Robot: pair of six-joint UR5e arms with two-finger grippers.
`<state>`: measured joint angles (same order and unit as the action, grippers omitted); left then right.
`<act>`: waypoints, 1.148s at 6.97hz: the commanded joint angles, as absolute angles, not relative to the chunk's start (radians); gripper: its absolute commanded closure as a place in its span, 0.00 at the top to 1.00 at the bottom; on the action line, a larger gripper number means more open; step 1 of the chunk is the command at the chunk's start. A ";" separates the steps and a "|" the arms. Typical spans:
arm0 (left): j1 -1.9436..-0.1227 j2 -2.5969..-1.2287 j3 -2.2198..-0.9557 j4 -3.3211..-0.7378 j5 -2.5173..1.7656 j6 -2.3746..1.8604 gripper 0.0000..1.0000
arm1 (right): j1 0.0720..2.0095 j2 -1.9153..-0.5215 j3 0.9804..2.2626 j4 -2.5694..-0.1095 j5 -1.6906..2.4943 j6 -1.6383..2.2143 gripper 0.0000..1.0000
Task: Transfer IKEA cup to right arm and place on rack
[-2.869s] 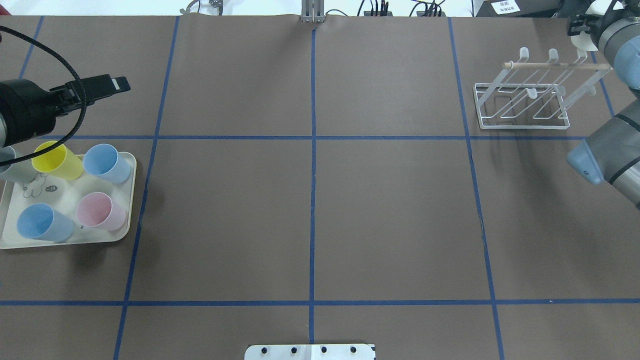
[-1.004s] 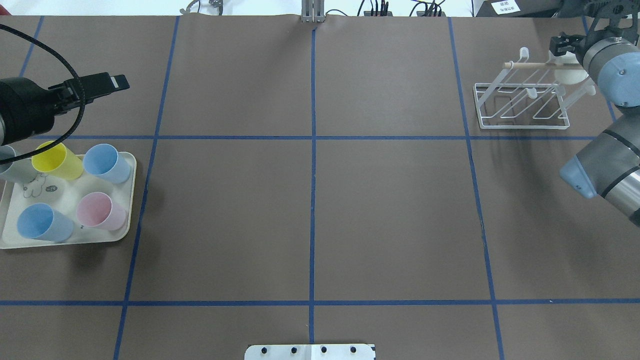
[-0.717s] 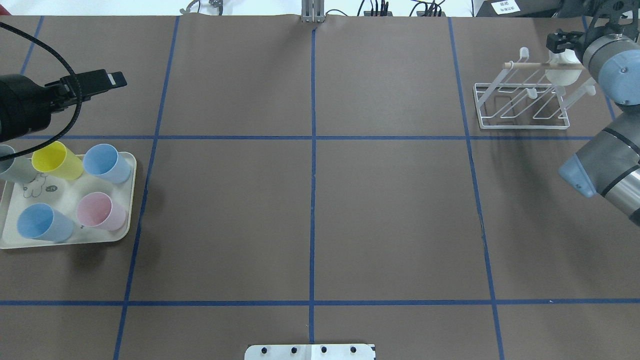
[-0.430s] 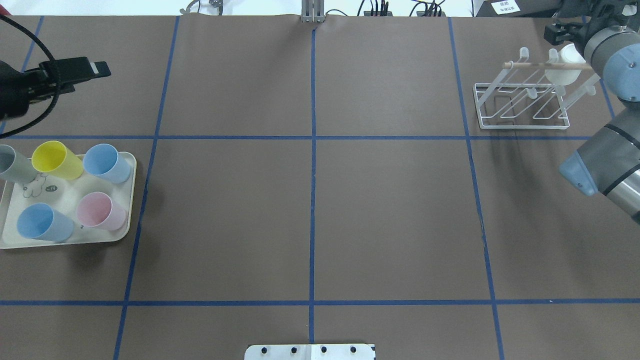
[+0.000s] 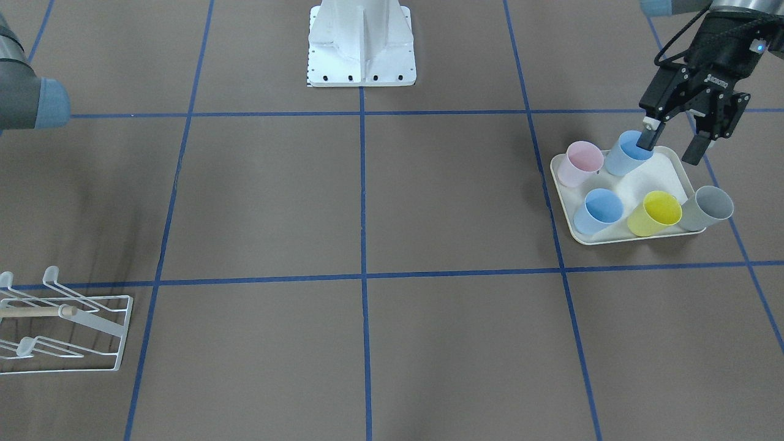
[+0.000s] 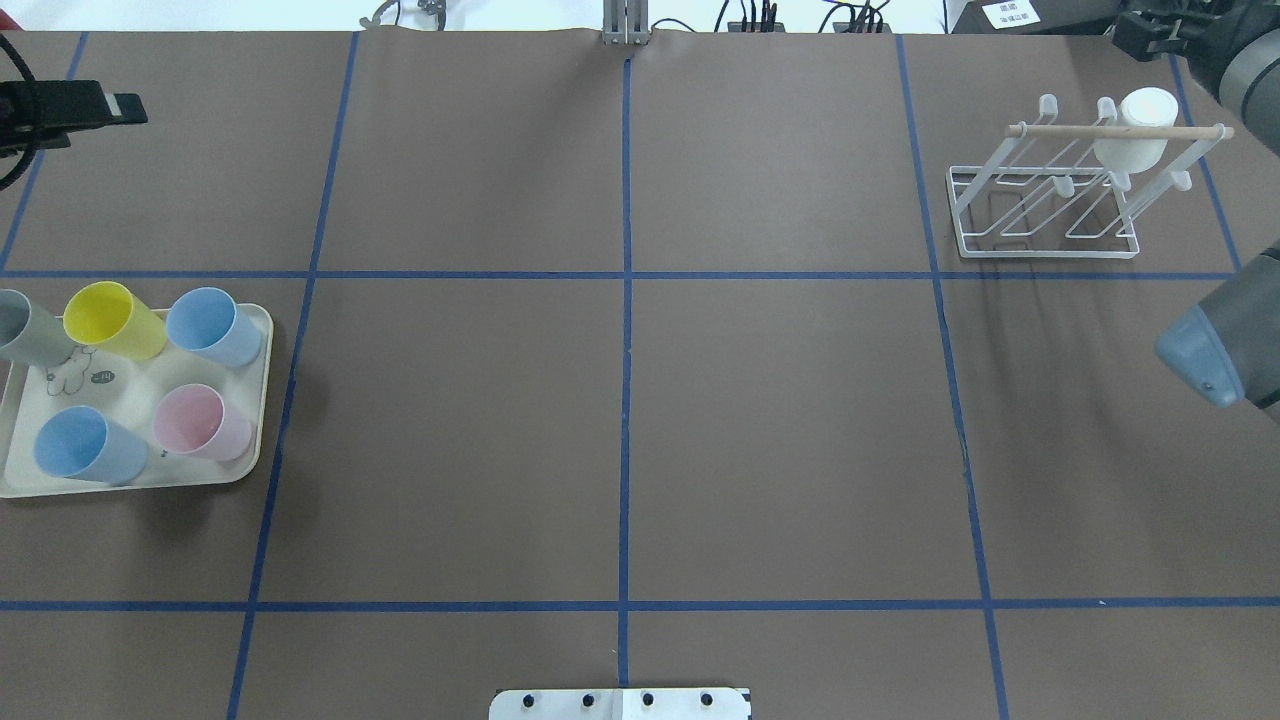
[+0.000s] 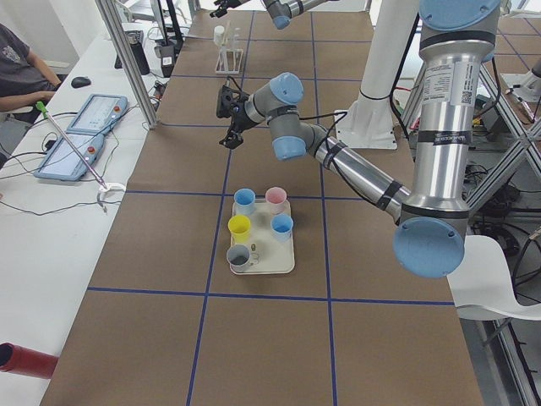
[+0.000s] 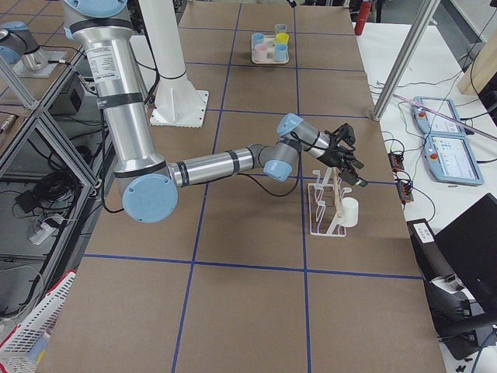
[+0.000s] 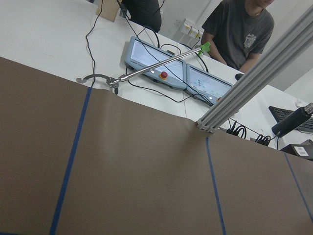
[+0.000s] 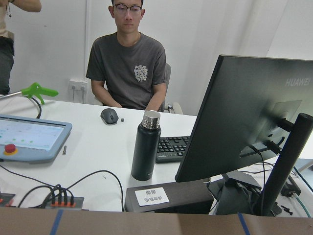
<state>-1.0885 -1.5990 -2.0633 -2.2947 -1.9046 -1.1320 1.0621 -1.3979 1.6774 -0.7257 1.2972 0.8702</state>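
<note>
Cream tray (image 6: 150, 484) at the left end of the brown worktop (image 6: 780, 430). It carries five upright, empty cups. The far row holds a grey cup (image 6: 22, 330) at the tray's outer edge, a yellow cup (image 6: 105, 318) and a blue cup (image 6: 210, 325). The near row holds a second blue cup (image 6: 85, 445) and a pink cup (image 6: 198, 420).

White wire rack (image 6: 1040, 190) at the far right of the worktop, well apart from the tray. One white cup (image 6: 1135, 130) sits on it, turned over a prong at the rack's right end with its closed base uppermost and slightly tilted. In the overhead view the wooden dowel (image 6: 1060, 131) crosses in front of this cup. The other prongs are bare.

Right arm (image 8: 225, 162) reaches out over the rack. The right gripper (image 8: 351, 161) is above and beyond the white cup, not touching it. Its fingers are wide apart.

Left gripper (image 5: 670, 144) hangs in the air, clear of the tray's cups in the overhead and left-side views. Its fingers (image 5: 646, 136) are spread wide with nothing between them. The white cup lies at the opposite end of the worktop from them.
</note>
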 commanded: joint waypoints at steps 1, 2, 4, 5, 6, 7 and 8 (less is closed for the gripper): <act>-1.181 -1.574 -1.988 -2.261 -2.017 -0.952 1.00 | 1.062 -1.416 1.810 -0.726 1.339 1.117 1.00; -1.186 -1.525 -1.976 -2.252 -2.051 -0.895 1.00 | 1.060 -1.416 1.857 -0.724 1.382 1.243 1.00; -1.190 -1.424 -1.968 -2.220 -2.167 -0.888 1.00 | 1.022 -1.402 1.928 -0.719 1.423 1.438 1.00; -1.189 -1.372 -1.964 -2.218 -2.192 -0.888 1.00 | 0.976 -1.394 1.956 -0.701 1.422 1.521 1.00; -1.184 -1.314 -1.963 -2.220 -2.219 -0.887 1.00 | 0.941 -1.391 1.948 -0.598 1.420 1.589 1.00; -1.180 -1.281 -1.954 -2.220 -2.220 -0.887 1.00 | 0.918 -1.393 1.948 -0.536 1.419 1.621 1.00; -1.175 -1.269 -1.933 -2.220 -2.220 -0.888 1.00 | 0.896 -1.391 1.953 -0.531 1.419 1.672 1.00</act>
<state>-1.1803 -1.2964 -1.9516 -2.2197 -2.2150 -0.8873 0.9245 -1.3928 1.9487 -0.5653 1.4194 1.6129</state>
